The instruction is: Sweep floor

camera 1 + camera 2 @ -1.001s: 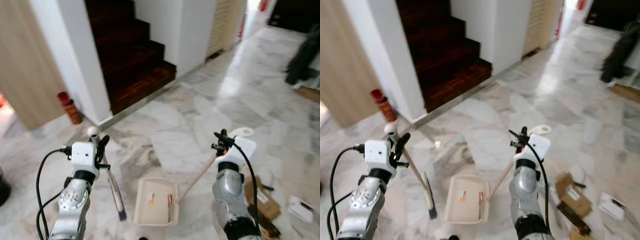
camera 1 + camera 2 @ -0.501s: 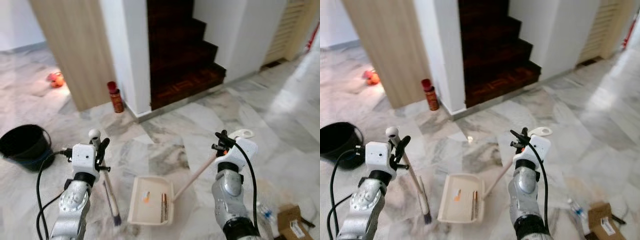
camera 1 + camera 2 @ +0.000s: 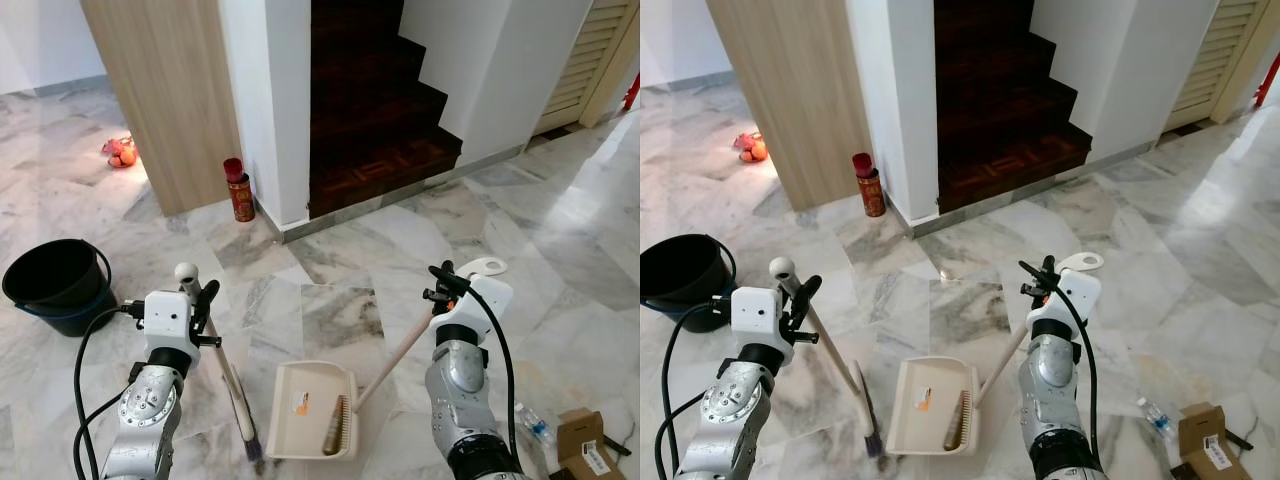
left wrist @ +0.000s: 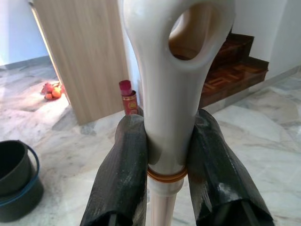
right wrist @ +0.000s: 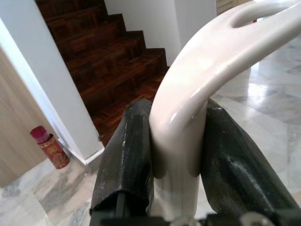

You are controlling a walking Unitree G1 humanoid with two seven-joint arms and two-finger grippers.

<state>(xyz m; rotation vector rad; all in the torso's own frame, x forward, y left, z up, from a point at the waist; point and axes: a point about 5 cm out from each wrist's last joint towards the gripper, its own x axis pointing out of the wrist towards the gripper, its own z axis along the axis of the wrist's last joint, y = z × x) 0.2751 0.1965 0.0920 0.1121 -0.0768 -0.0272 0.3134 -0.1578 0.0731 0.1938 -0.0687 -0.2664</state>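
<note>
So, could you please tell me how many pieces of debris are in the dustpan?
2: a small orange scrap near the dustpan's middle, a brown stick-like piece along its right side.

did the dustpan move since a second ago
Yes: carried by the right gripper, the dustpan swung to the robot's left, ending nearer in line with the red can.

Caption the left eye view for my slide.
Left gripper holds broom, right gripper holds dustpan.

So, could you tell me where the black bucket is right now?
The black bucket stands on the marble floor at the robot's far left, ahead of the left gripper and left of the wooden panel.
</note>
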